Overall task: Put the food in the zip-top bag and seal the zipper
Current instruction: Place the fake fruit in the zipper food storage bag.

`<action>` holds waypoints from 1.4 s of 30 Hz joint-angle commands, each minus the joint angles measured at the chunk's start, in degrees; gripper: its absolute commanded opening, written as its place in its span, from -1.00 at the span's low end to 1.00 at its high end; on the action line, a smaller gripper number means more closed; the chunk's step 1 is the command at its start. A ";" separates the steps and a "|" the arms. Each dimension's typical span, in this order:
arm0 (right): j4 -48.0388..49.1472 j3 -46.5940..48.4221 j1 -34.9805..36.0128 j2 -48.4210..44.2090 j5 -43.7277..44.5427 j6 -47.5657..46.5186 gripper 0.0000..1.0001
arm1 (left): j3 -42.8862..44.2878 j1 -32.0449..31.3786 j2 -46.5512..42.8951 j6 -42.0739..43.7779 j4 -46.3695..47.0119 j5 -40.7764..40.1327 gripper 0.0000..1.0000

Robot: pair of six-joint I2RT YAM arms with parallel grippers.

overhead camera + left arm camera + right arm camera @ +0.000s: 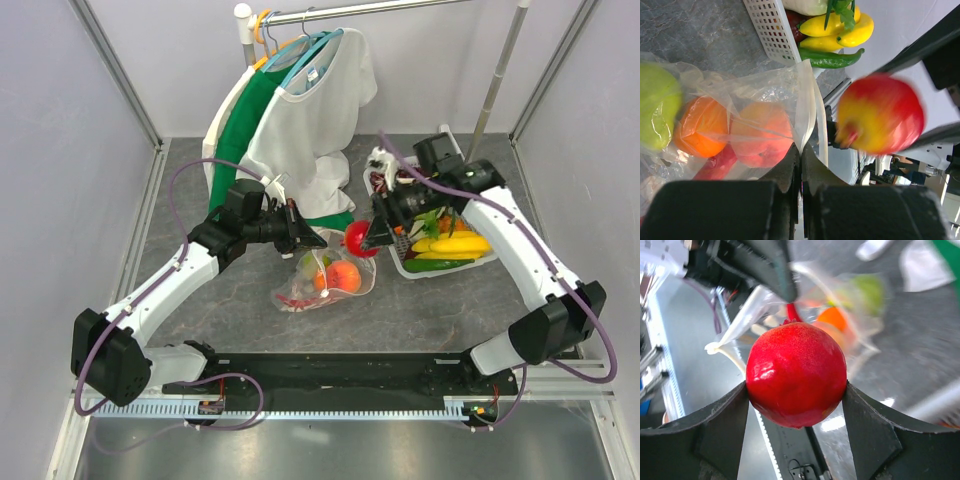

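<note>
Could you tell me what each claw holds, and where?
Left claw: zip-top bag, at its mouth edge. Right claw: red fruit, across its sides.

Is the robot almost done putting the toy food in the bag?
Partway. Done: a green apple, orange fruit and peach are in the clear bag. In hand: left pincer pinches its edge; right pincer holds a red fruit beside it. Left: vegetables in the basket, then sealing the zipper.
</note>
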 commanded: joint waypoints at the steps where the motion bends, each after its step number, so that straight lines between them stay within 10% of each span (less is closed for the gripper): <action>1: 7.67 -5.38 6.95 -1.03 0.07 3.04 0.01 | 2.18 0.27 -0.29 -0.66 0.10 0.58 -0.96; 22: 21.47 -9.70 21.48 5.39 9.66 1.89 0.05 | 0.69 0.36 -0.64 -4.09 2.29 1.20 -0.96; 31: 26.95 -12.87 23.76 0.72 15.28 3.31 0.92 | 0.33 1.33 -0.29 -6.81 2.38 1.20 -0.96; 42: 15.06 -13.30 13.75 -11.30 21.86 9.71 0.95 | -0.28 1.94 -0.82 -6.02 2.29 1.46 -0.96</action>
